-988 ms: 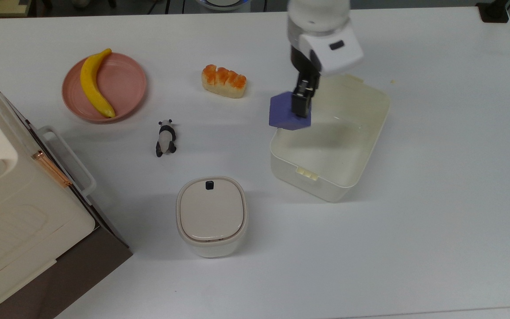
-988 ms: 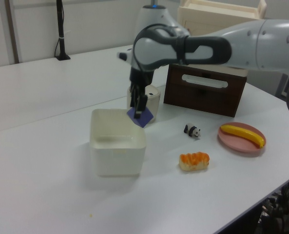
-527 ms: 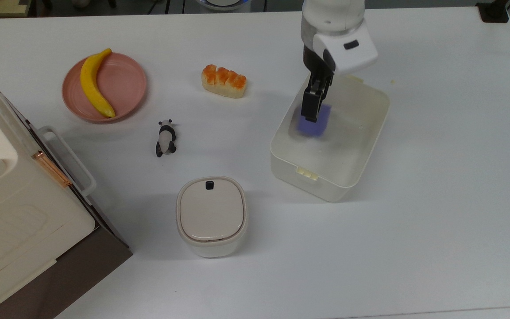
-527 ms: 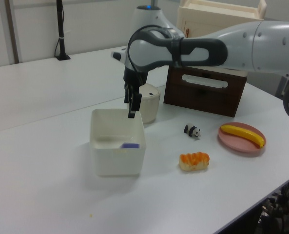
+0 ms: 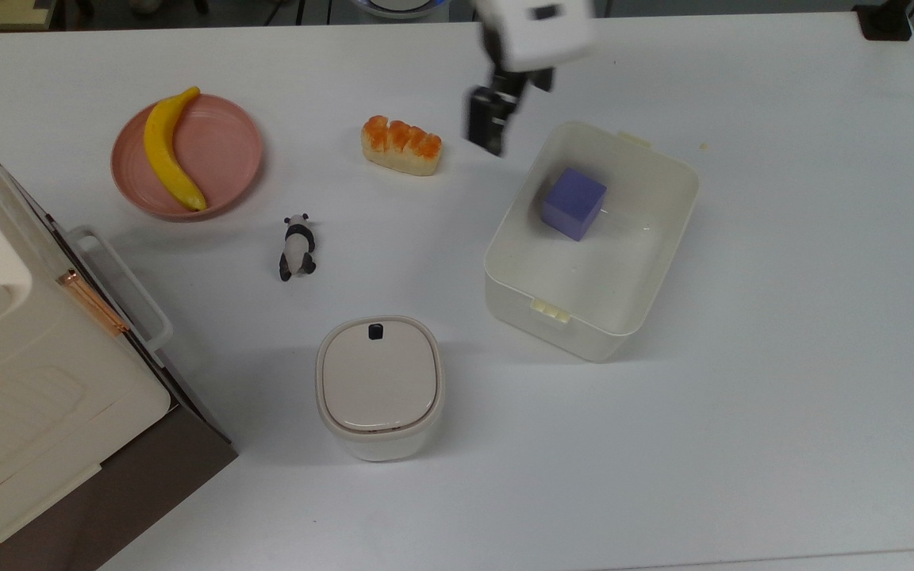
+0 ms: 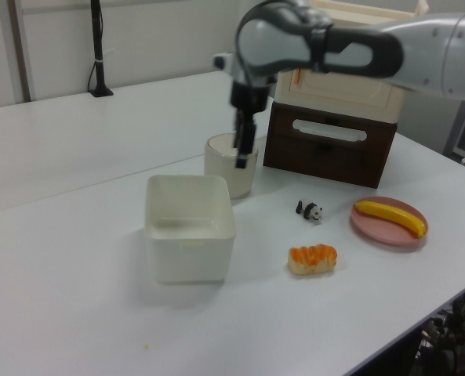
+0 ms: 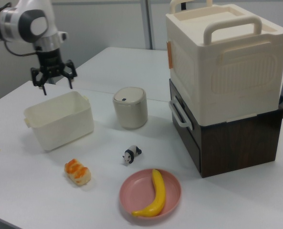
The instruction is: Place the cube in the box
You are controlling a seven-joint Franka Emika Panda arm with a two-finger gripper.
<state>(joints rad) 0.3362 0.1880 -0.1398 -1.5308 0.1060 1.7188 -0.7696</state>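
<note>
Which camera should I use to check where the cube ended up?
Use the top view: it looks straight down into the box, so the cube shows sitting on the floor, near the wall toward the top view's left. In the left view and the right view the box's walls hide the cube.

Cube [image 5: 574, 203] is hidden by the walls of the box [image 6: 190, 249] in the left view and by the box's near wall in the right view. Gripper [image 5: 489, 127] is motion-blurred in the top view, its fingers merged into one dark smear; the arm above it is cut off by the top edge. The case [image 5: 21, 373] is cropped by the top view's left and bottom edges. In the left view the canister [image 6: 229, 166] is partly covered by the gripper fingers. The panda figurine [image 6: 310, 210] is too small there to make out details.
</note>
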